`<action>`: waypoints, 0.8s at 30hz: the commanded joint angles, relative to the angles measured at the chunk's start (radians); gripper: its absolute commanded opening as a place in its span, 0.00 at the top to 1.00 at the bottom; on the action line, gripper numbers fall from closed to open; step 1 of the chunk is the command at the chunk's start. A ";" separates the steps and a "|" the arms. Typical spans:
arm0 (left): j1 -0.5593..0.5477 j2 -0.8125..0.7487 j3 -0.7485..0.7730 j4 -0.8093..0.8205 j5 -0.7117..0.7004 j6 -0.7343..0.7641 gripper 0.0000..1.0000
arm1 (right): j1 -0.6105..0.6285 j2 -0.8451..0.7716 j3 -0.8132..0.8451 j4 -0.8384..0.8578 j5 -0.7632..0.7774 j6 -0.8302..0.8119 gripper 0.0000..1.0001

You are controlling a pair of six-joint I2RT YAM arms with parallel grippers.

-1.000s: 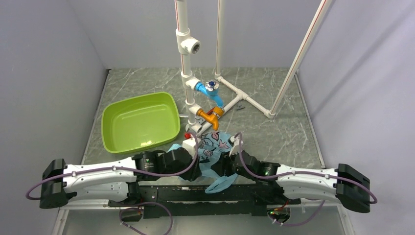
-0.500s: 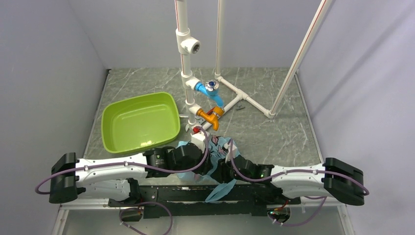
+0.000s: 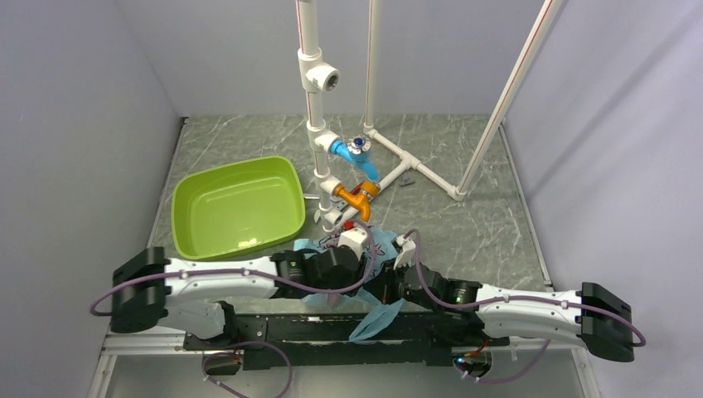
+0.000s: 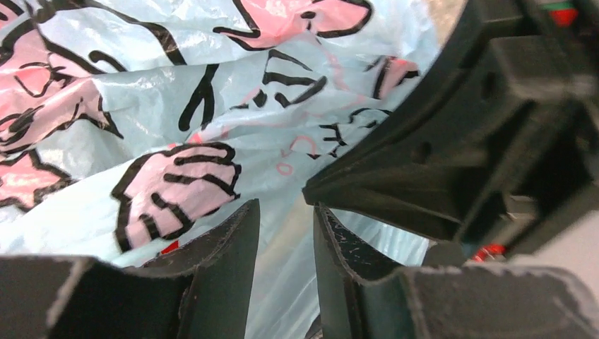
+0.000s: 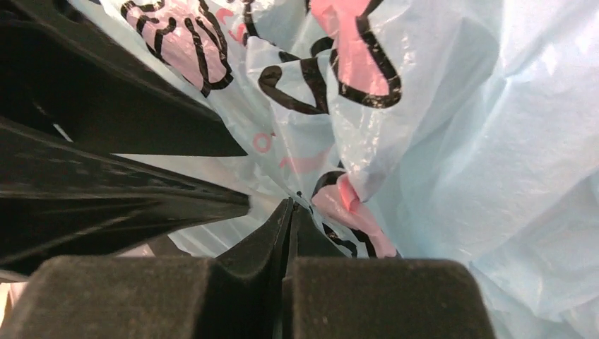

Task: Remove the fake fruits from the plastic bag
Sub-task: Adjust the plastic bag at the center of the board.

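Over the last second both arms have stayed at the plastic bag (image 4: 212, 106), which lies crumpled at the near middle of the bench (image 3: 464, 224), just in front of the lime-green tub (image 3: 236, 203), with 1 twisted tail hanging over the near edge. The left arm has shifted a little to the right, and its wrist still sits over the bag. The right arm has hardly moved and is still against the bag's right side. The bigger change is at the right pincer (image 5: 290, 206): it stood apart a moment ago and is now pressed fully together, its tips buried in the printed film, apparently nipping a fold. The left pincer (image 4: 282, 233) has a narrow gap between its fingers (image 4: 226, 268), and blue film shows through it. I cannot tell that it pinches anything. The 2 pincers nearly meet tip to tip at the same stretch of plastic. Neither fake fruit shows in any view, so they are probably inside the folds. My reading is that the right side has just secured a hold and the left is placed to take the opposite wall, so the mouth can be pulled open. No fruit is out yet, and the thin film could slip or tear.
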 commanded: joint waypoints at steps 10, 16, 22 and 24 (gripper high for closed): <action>0.061 0.200 0.077 -0.038 -0.154 0.014 0.45 | 0.005 0.073 0.010 0.020 -0.011 -0.022 0.87; 0.096 0.138 0.127 -0.143 -0.296 -0.011 0.37 | 0.005 0.178 0.017 0.062 -0.001 -0.005 0.85; 0.088 -0.005 0.078 -0.180 -0.391 -0.015 0.32 | 0.005 0.178 0.001 0.065 0.034 0.040 0.79; 0.090 -0.056 0.042 -0.111 -0.291 0.043 0.33 | 0.005 0.184 0.016 0.074 -0.012 0.008 0.76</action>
